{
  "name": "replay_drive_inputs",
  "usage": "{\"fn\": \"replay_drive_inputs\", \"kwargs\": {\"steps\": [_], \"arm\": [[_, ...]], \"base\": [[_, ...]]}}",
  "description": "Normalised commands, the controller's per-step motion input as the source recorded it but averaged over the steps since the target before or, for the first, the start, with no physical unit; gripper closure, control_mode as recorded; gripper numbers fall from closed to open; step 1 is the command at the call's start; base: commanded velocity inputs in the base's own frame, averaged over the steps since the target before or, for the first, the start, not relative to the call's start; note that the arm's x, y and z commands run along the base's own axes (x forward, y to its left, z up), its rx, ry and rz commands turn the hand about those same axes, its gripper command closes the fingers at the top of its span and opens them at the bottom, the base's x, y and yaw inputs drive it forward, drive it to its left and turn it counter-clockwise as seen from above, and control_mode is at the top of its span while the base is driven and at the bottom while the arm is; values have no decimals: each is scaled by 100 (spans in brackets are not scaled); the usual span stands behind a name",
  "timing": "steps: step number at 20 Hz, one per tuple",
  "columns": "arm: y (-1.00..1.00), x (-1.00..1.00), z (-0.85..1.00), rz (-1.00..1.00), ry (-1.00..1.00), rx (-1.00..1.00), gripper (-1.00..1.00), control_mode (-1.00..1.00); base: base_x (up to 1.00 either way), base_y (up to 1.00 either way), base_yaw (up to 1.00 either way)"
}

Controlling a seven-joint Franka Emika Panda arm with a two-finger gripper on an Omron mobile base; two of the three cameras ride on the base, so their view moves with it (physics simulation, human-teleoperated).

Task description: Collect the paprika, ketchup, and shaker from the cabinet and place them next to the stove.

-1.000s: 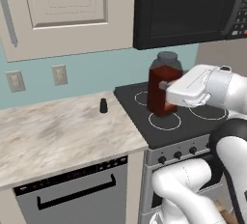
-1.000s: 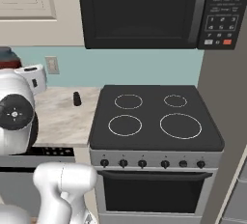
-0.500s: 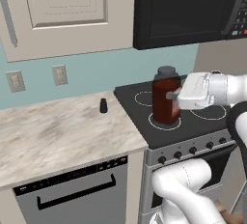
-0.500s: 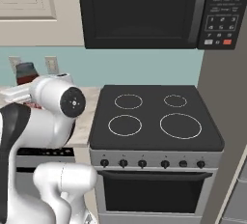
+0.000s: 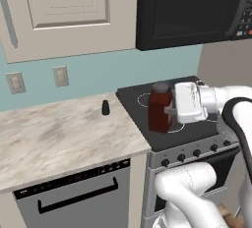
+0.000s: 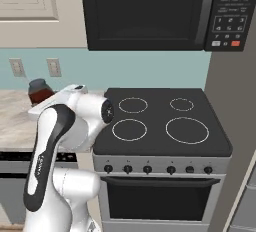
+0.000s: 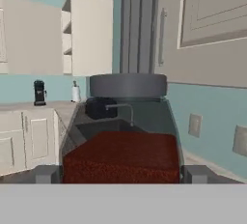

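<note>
The paprika (image 5: 160, 108), a straight-sided red-brown jar with a greyish cap, stands upright between the two fingers of the gripper (image 5: 170, 109), in the air in front of the counter, left of the stove (image 5: 147, 133). The white hand reaches in from the right, level with the jar's middle.

In the hand view the jar (image 7: 126, 136) fills the centre, with one grey fingertip (image 7: 47, 174) at its lower left and the other at its lower right. The jaws stand wide, set against the jar's two sides; the grip spans its full width.

In the right base view the jar (image 6: 39, 91) shows partly behind the gripper, to the left of the cooktop (image 6: 165, 146).

The shaker (image 5: 105, 107), a small black cylinder, stands on the marble counter (image 5: 59, 138) just left of the stove's left edge, well apart from the jar. The counter between the shaker and its front edge is bare. The seam between counter and stove runs to the right of the jar. A black microwave (image 5: 192, 11) hangs above the stove, leaving open room over the jar's cap. The closed wall cabinet (image 5: 69, 11) hangs above the counter.
</note>
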Motion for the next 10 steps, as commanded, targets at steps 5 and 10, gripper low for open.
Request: {"fn": "replay_drive_inputs", "kwargs": {"steps": [5, 10], "arm": [[0, 43, -47, 21, -8, 1, 100, -100], [0, 53, -31, 13, 1, 0, 100, -100]], "base": [[0, 0, 0], [0, 0, 0]]}}
